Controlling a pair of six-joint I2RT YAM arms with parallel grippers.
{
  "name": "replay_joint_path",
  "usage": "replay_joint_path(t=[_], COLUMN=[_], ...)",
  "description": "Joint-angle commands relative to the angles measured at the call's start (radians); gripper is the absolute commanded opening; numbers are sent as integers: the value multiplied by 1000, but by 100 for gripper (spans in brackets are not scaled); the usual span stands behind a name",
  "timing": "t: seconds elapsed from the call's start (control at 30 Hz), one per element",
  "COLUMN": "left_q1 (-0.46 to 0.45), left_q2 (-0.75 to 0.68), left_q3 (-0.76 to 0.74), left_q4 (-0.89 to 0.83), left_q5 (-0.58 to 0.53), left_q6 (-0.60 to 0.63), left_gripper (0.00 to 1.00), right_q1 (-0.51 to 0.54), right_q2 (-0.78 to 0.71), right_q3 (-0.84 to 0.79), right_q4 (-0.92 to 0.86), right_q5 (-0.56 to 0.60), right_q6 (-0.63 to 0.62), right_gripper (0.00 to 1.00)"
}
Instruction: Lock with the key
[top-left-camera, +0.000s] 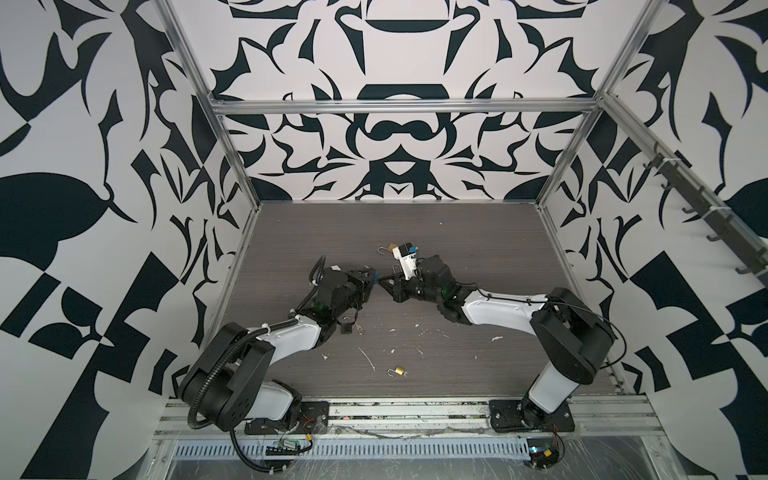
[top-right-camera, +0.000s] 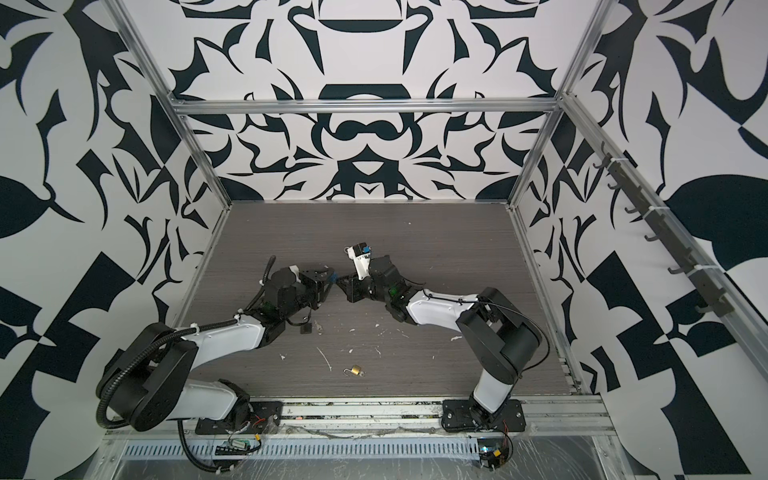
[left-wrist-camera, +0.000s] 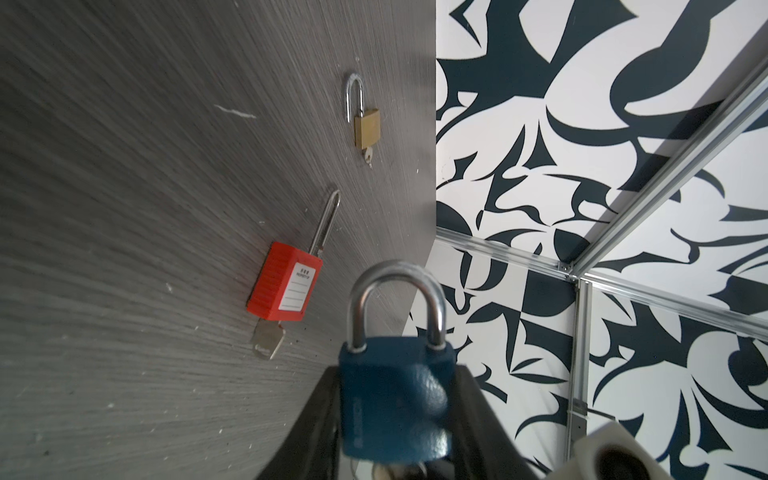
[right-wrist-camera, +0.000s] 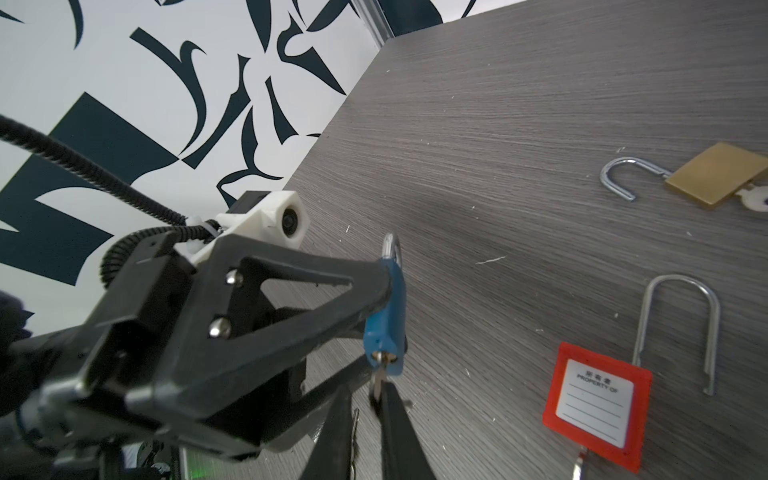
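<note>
Key (right-wrist-camera: 378, 384) in blue padlock (left-wrist-camera: 392, 399) (shackle (left-wrist-camera: 397, 291) closed)

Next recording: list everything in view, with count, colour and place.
blue padlock: one, blue, shackle closed, held above the table in the left claw
key: one, silver, in the blue padlock's keyhole, between the fingers of the right claw
red padlock: one, red, white label, shackle open, on the table
red padlock's key: one, silver, in its keyhole
brass padlocks: two, brass, shackles open; far brass padlock behind the claws, near brass padlock towards the front
black padlock: one, black, on the table beside the left arm
white scraps: several, white, scattered on the table
left claw: one, black, shut on the blue padlock
right claw: one, black, closing on the key
</note>
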Motion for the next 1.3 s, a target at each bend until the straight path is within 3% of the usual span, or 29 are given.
replay_joint_path(t=[0.0, 0.5, 0.77, 1.03, 1.27], left_q1=[-12, -11, 44, 221, 272], left_q2=[1, 1, 10, -7, -58], left_q3=[-4, -16, -2, 118, 217], left_q4=[86, 89, 86, -66, -243], left_q5=[59, 41, 41, 24, -32], left_q6=[10, 31, 68, 255, 409], left_gripper=[0, 0, 0, 0, 0], right_q1=[5, 5, 5, 5, 5], right_q2=[4, 7, -16, -109, -222], right_q3=[46, 48, 17, -103, -205], right_q4=[21, 14, 11, 1, -1], right_q5=[15, 3, -16, -26, 24], right_q6=[-9, 2, 8, 32, 57], right_gripper=[15, 0, 0, 0, 0])
